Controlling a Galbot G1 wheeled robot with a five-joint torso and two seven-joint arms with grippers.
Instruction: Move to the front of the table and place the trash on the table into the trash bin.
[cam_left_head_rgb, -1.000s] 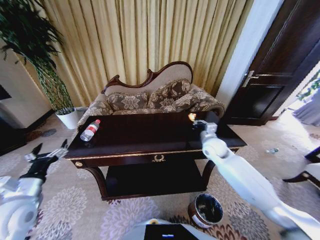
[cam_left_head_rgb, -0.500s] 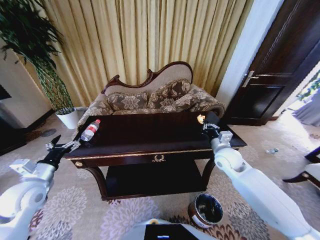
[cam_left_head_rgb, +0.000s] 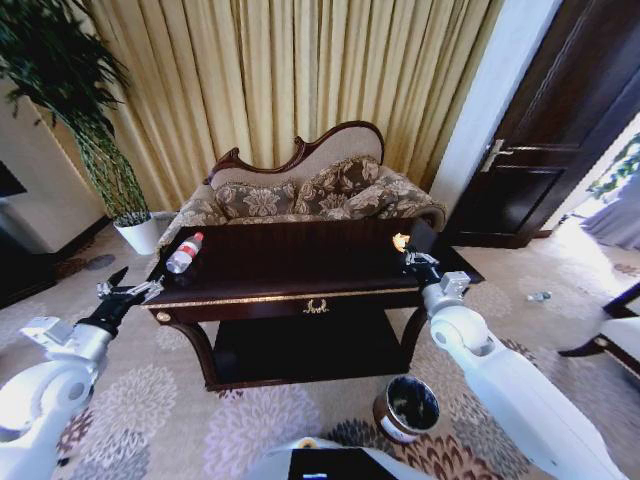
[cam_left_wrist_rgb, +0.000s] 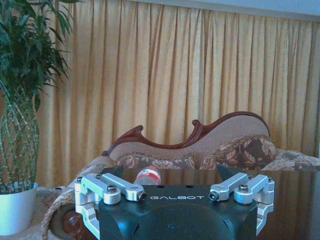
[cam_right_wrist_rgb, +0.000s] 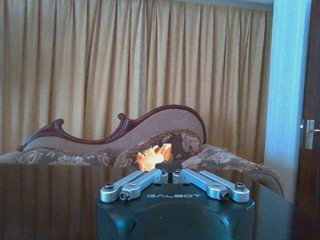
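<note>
Dark glossy table (cam_left_head_rgb: 290, 265), gold-trimmed front edge. Bottle (cam_left_head_rgb: 184, 253) lying near table's left end. Orange scrap (cam_left_head_rgb: 400, 241) near table's right end.

Sofa (cam_left_head_rgb: 305, 190), carved, floral cushions, against gold curtains (cam_left_head_rgb: 290, 70). Potted plant (cam_left_head_rgb: 95, 130), white pot, at left. Dark door (cam_left_head_rgb: 560, 120) at right. Patterned carpet (cam_left_head_rgb: 200, 420).

In the left wrist view the left claw (cam_left_wrist_rgb: 170, 172) body hides most of the bottle (cam_left_wrist_rgb: 147, 176), leaving just its red-labelled top. In the right wrist view the right claw (cam_right_wrist_rgb: 170, 166) covers the orange scrap's (cam_right_wrist_rgb: 152, 155) lower edge, so contact cannot be told.
</note>
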